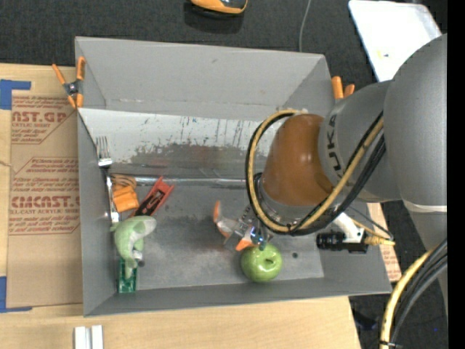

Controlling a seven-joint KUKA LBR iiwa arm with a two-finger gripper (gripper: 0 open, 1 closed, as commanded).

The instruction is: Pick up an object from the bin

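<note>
Hovering at lower centre-right of bin (182, 86), pincer (249, 236) hangs right by upper edge of green apple (261, 264), with small orange piece (224, 226) just left. Apart or together: cannot tell. Approach step, I'd say. Next needs centring on apple and a square squeeze; round, may roll.

Grey metal bin (190, 247), sparsely filled.
Round green apple (261, 264) at front; silver metal fork (104, 153), pale green soft lump (132, 236) and orange plastic piece (125, 196) along left wall.
</note>
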